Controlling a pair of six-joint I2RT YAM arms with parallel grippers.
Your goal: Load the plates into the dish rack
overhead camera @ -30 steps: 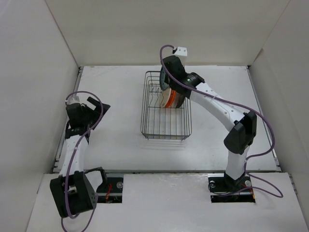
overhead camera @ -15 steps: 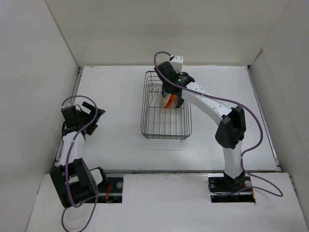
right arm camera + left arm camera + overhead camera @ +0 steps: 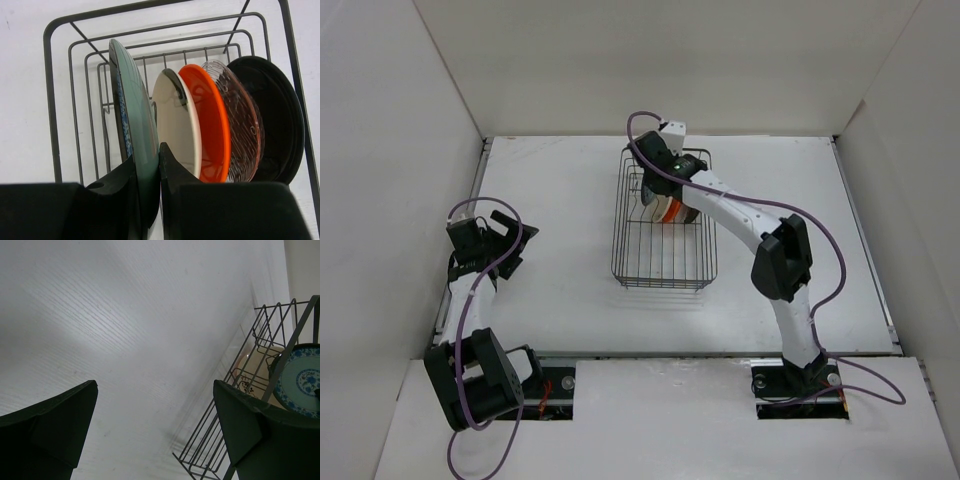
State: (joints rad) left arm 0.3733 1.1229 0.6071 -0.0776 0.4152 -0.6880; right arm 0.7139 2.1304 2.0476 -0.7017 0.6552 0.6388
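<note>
The dish rack (image 3: 663,262) stands mid-table. In the right wrist view the rack (image 3: 59,100) holds, upright in a row from right to left, a black plate (image 3: 277,120), a clear plate (image 3: 240,120), an orange plate (image 3: 210,125) and a cream plate (image 3: 175,125). My right gripper (image 3: 146,165) is shut on the rim of the blue-patterned plate (image 3: 132,110) and holds it upright inside the rack, left of the cream one. My left gripper (image 3: 155,430) is open and empty over bare table at the left (image 3: 498,235). The blue-patterned plate (image 3: 300,382) also shows in the left wrist view.
White walls enclose the table on the left, back and right. The near half of the rack (image 3: 660,250) holds nothing. The right arm (image 3: 740,210) reaches over the table from the near right.
The right gripper has moved left and lower into the rack's far end with the blue-patterned plate. The left arm has pulled back slightly toward the left wall.
</note>
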